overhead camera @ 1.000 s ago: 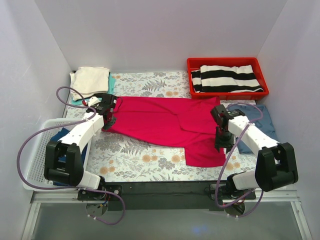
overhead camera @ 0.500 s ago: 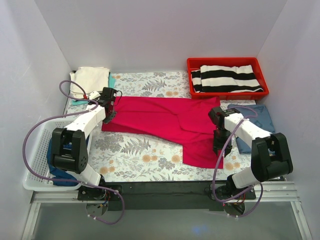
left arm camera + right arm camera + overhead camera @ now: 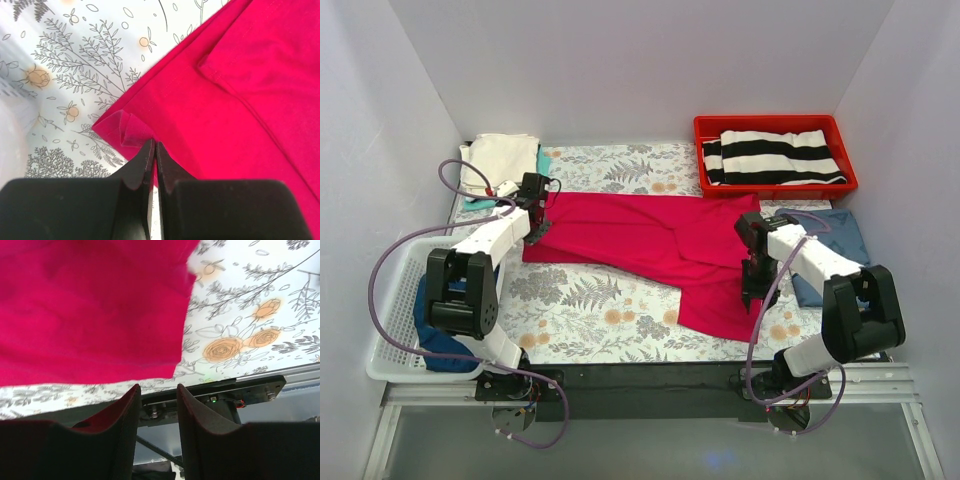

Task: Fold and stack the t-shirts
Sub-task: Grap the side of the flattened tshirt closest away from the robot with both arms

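Note:
The crimson-red t-shirt [image 3: 640, 235] lies spread across the floral table cloth, its lower part trailing toward the near right. My left gripper [image 3: 534, 230] is at the shirt's left edge, shut on the red cloth [image 3: 240, 90], with a small fold bunched just past the fingertips [image 3: 154, 147]. My right gripper [image 3: 749, 297] is over the shirt's near right corner, open and empty; the red hem [image 3: 90, 305] lies beyond its tips [image 3: 157, 387]. A folded cream tee [image 3: 503, 158] lies on a teal one [image 3: 546, 160] at the back left. A slate-blue tee [image 3: 835, 245] lies at the right. No black tee shows.
A red tray [image 3: 775, 121] at the back right holds a black-and-white striped shirt [image 3: 775, 157]. A white basket [image 3: 395, 300] at the near left holds blue cloth [image 3: 435, 330]. White walls close in three sides. A dark rail runs along the table's near edge [image 3: 650, 380].
My left gripper has moved slightly back, dragging the shirt's left edge with it. The shirt's near right corner has shifted left; my right gripper has moved a little left.

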{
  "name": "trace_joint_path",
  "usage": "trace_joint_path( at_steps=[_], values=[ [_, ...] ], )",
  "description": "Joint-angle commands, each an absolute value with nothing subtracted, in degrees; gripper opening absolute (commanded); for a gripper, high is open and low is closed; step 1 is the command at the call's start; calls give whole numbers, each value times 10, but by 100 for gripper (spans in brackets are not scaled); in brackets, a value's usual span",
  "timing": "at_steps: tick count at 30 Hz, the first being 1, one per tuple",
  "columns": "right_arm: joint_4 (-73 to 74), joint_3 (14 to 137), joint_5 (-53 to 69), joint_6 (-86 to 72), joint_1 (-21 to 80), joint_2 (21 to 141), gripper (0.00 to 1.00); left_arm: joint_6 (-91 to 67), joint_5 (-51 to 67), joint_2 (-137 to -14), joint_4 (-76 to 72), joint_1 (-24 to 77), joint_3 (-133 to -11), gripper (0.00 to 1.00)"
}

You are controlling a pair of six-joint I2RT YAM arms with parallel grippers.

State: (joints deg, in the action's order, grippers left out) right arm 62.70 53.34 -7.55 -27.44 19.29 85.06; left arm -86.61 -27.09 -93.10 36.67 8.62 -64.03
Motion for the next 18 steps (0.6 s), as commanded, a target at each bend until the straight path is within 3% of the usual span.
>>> trace_joint_path(
  at_steps=[1,8,18],
  values=[
    [653,542,-40,-274,214,810,40,-854,-279,-947,348,79,-665,0],
    [646,473,-33,-329,298,777,39,-851,-292,-991,343,54,-713,0],
    [574,410,-25,-357,334,755,38,-853,-288,-1001,342,46,-727,0]
  ],
)
